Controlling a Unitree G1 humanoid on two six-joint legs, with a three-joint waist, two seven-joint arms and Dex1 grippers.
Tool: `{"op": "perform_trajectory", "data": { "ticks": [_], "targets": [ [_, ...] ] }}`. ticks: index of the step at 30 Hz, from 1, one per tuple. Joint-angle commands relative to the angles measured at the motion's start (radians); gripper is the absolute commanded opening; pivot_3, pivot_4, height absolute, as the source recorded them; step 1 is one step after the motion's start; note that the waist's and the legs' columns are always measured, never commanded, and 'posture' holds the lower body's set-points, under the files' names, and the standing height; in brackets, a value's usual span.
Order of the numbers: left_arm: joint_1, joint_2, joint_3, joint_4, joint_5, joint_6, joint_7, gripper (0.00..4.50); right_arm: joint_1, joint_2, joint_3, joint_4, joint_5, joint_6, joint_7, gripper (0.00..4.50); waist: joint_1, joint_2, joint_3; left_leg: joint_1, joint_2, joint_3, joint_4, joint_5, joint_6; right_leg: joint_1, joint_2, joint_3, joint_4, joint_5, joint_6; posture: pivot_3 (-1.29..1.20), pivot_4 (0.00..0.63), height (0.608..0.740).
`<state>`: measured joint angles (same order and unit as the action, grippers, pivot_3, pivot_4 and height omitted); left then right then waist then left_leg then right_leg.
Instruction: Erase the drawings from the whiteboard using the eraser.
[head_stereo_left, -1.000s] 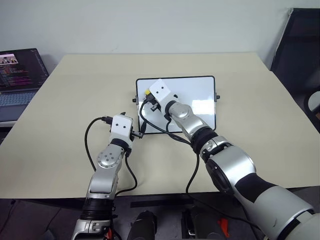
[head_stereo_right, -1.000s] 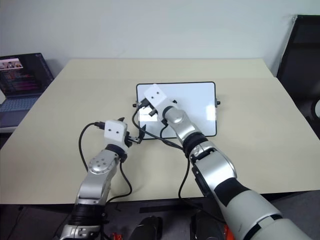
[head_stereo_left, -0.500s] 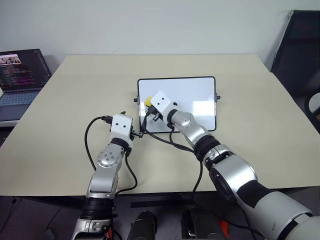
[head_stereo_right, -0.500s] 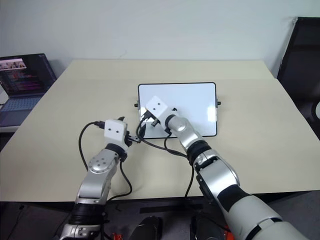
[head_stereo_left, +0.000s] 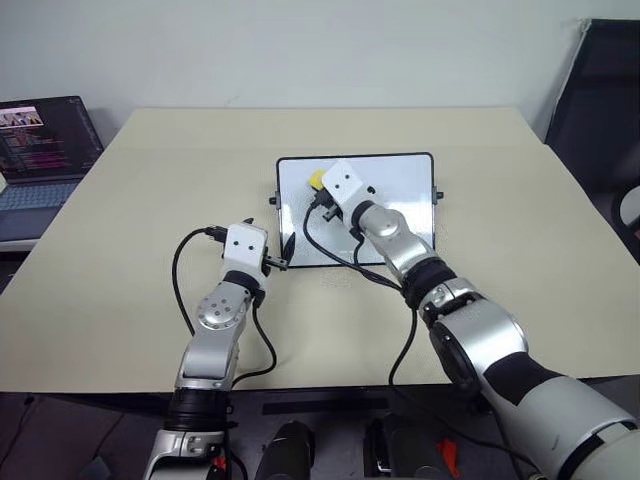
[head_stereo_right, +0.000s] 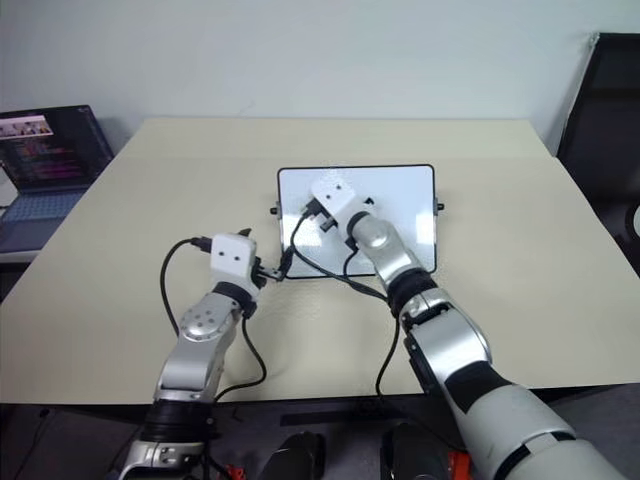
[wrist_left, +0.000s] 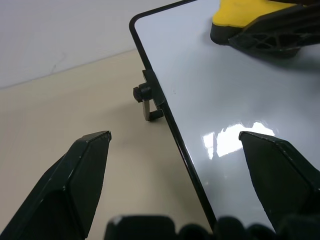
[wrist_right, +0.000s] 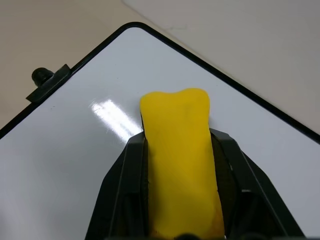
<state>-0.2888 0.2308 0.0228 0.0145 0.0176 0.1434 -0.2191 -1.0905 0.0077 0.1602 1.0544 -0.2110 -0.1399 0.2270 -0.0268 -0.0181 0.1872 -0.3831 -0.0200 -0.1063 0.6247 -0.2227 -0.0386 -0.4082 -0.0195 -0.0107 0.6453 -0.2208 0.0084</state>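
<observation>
Yellow eraser (wrist_right: 177, 160) clamped between right gripper (wrist_right: 176, 150) fingers, front end poking past fingertips, resting on whiteboard (head_stereo_left: 400, 185) near far left corner

Left gripper (wrist_left: 175, 145) spread wide, empty, board's left edge and side knob (wrist_left: 142, 94) between its fingers, not touching

Drawings not discernible on visible board surface

Risks:
- board unbraced, glossy, likely skids under wiping pressure
- eraser may tilt in grip, edge-only contact skipping marks
- right arm's cable (head_stereo_left: 335, 262) crossing board could snag

no readable text, label, brand or number appears anywhere; the lines on the laptop (head_stereo_left: 42, 140) screen at the counter's (head_stereo_left: 130, 230) far left are too small to read.
</observation>
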Motion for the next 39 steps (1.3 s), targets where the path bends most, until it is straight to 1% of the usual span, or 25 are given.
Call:
{"op": "perform_trajectory", "data": {
  "ticks": [1,7,12,15,17,22,27,32,35,39],
  "targets": [
    [-0.01,0.002,-0.012,-0.016,-0.009,-0.026,-0.02,4.5,0.069,-0.034,-0.003,-0.088,0.01,0.058,0.027,1.29,-0.001,0.0,0.0,0.0,0.0,0.001,0.0,0.0,0.0,0.0,0.0,0.0,0.0,0.0,0.0,0.0,0.15,0.74],
    [-0.02,0.027,-0.025,-0.03,0.002,-0.038,-0.042,4.5,0.18,-0.069,-0.02,-0.35,0.039,0.15,0.075,1.29,-0.001,0.0,0.0,0.001,0.001,-0.001,0.0,0.0,0.0,0.0,0.0,0.0,0.001,0.0,0.0,0.0,0.15,0.74],
    [-0.034,0.052,-0.076,-0.052,-0.023,-0.065,-0.156,4.5,0.333,-0.148,-0.031,-0.708,0.067,0.28,0.133,1.29,0.001,0.0,0.0,-0.003,0.0,0.0,0.0,0.0,0.0,-0.003,0.0,0.0,-0.001,-0.001,0.001,0.0,0.15,0.74],
    [-0.044,0.062,-0.08,-0.048,-0.027,-0.06,-0.176,4.5,0.403,-0.207,-0.052,-0.886,0.067,0.403,0.146,1.29,-0.001,0.0,0.0,-0.01,-0.001,0.001,0.0,0.0,0.0,-0.009,-0.002,0.0,0.0,-0.001,0.003,0.0,0.15,0.74],
    [-0.055,0.063,-0.093,-0.054,-0.059,-0.055,-0.228,4.5,0.456,-0.246,-0.08,-0.998,0.069,0.508,0.146,1.29,-0.001,0.0,0.0,-0.014,-0.001,0.002,0.001,0.0,0.0,-0.012,-0.002,0.001,0.0,-0.001,0.004,0.0,0.15,0.74],
    [-0.088,0.046,-0.145,-0.065,-0.131,-0.048,-0.352,4.5,0.557,-0.307,-0.144,-1.209,0.087,0.718,0.138,1.29,0.0,0.0,0.0,-0.014,-0.001,0.001,0.0,0.0,0.0,-0.012,-0.002,0.0,0.0,-0.001,0.004,0.0,0.15,0.74],
    [-0.125,0.027,-0.19,-0.011,-0.142,-0.071,-0.418,4.5,0.606,-0.329,-0.208,-1.331,0.089,0.894,0.1,1.29,-0.003,0.0,0.0,-0.013,-0.002,0.003,0.001,0.0,0.0,-0.012,-0.001,0.0,0.0,-0.001,0.004,0.0,0.15,0.74],
    [-0.171,-0.008,-0.256,0.08,-0.141,-0.132,-0.52,4.5,0.627,-0.346,-0.308,-1.337,0.085,1.037,0.033,1.29,0.001,0.0,0.0,-0.014,-0.002,0.003,0.002,0.0,0.0,-0.012,-0.001,0.0,0.0,-0.001,0.004,0.0,0.15,0.74],
    [-0.199,-0.009,-0.3,0.149,-0.101,-0.205,-0.561,4.5,0.63,-0.338,-0.364,-1.311,0.116,1.072,0.016,1.29,0.0,0.0,0.0,-0.014,-0.002,0.003,0.002,0.0,0.0,-0.012,-0.001,0.0,0.0,-0.001,0.004,0.0,0.15,0.74],
    [-0.214,-0.016,-0.323,0.201,-0.101,-0.254,-0.605,4.5,0.627,-0.333,-0.419,-1.263,0.166,1.063,0.008,1.29,-0.003,0.0,0.0,-0.014,-0.002,0.004,0.002,0.0,0.0,-0.012,-0.001,0.0,0.0,-0.001,0.004,0.0,0.15,0.74]
  ]
}}
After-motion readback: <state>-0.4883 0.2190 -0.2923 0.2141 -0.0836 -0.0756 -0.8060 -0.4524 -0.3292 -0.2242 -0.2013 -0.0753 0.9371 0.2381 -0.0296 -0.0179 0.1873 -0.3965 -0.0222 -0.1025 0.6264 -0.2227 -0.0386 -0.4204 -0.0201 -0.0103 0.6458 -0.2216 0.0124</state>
